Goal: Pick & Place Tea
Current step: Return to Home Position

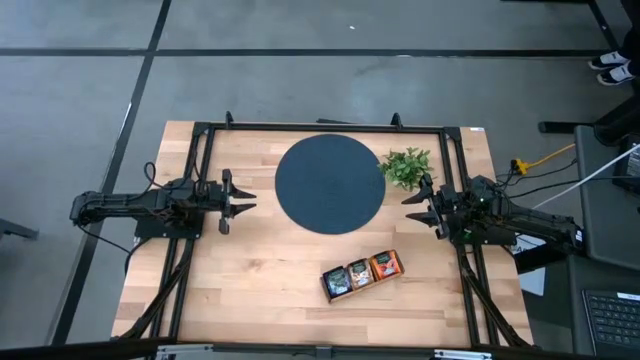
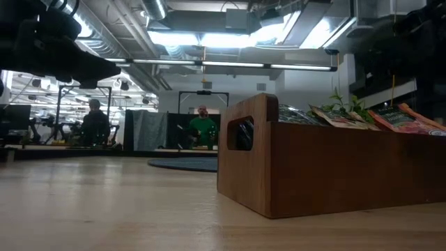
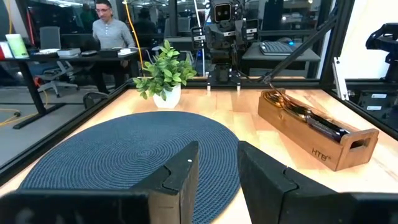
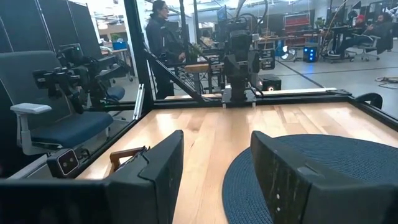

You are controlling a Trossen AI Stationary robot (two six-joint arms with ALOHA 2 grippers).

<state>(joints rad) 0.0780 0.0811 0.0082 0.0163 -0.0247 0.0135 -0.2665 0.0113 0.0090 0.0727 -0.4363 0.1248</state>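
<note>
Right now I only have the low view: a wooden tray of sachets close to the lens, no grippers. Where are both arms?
Observer: The left gripper hangs over the left side of the table, the right gripper over its right side, both open and empty, facing each other.
Operator: Any sachets loose on the table?
Observer: None visible from above; the tea sachets sit in all three compartments of the wooden tray.
Operator: What lies between the arms?
Observer: A round dark mat with nothing on it; a plant stands beside it, near the right gripper.
</note>
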